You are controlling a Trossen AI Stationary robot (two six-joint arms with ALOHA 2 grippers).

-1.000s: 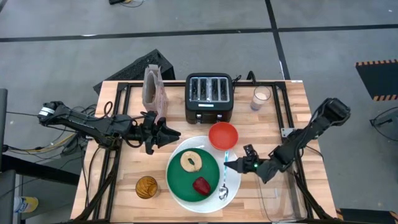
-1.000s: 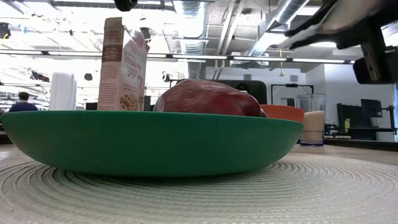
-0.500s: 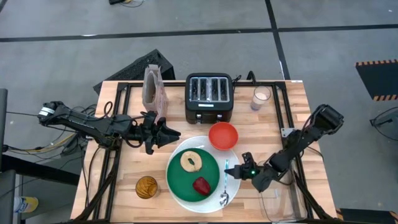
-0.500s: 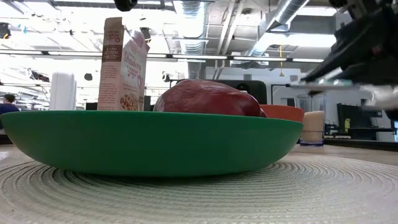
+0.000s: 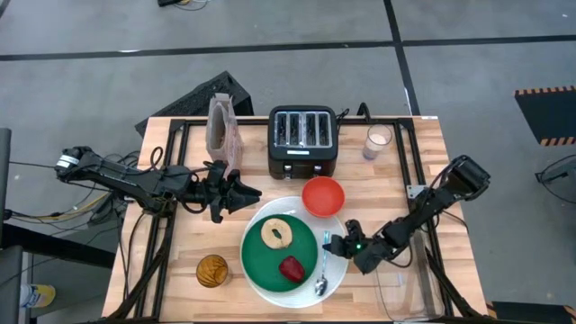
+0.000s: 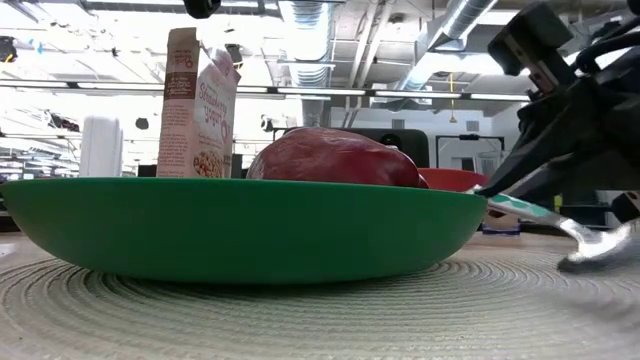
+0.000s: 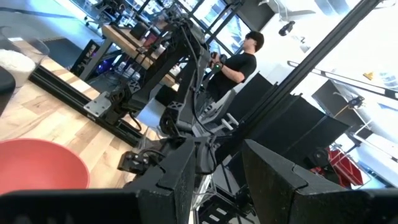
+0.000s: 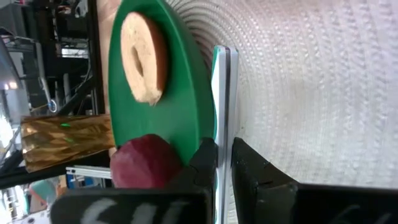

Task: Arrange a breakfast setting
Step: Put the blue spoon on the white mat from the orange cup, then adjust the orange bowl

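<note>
right gripper (image 5: 335, 246) is gripping the spoon (image 5: 323, 266) by its handle; the spoon is tilted just above the white plate (image 5: 337, 270), just beside the green plate (image 5: 270, 261). left gripper (image 5: 255, 193) is hanging by the cereal box (image 5: 222, 129), fingers parted, holding nothing

A big white plate (image 5: 337, 270) with a woven look lies flat on the table. On top of it sits a smaller green plate (image 5: 263, 265), toward the cereal-box side of the white plate. A bagel half (image 5: 275, 233) with a hole in the middle lies flat on the green plate. A small dark red fruit (image 5: 291, 268) sits on the green plate too, near the bagel. A metal spoon (image 5: 322, 267) with a blue handle is held just above the white plate, right beside the green plate's edge. A small red-orange bowl (image 5: 323, 195) stands just past the white plate's rim. A pinkish cereal box (image 5: 222, 132) stands upright, well apart from the white plate.
</note>
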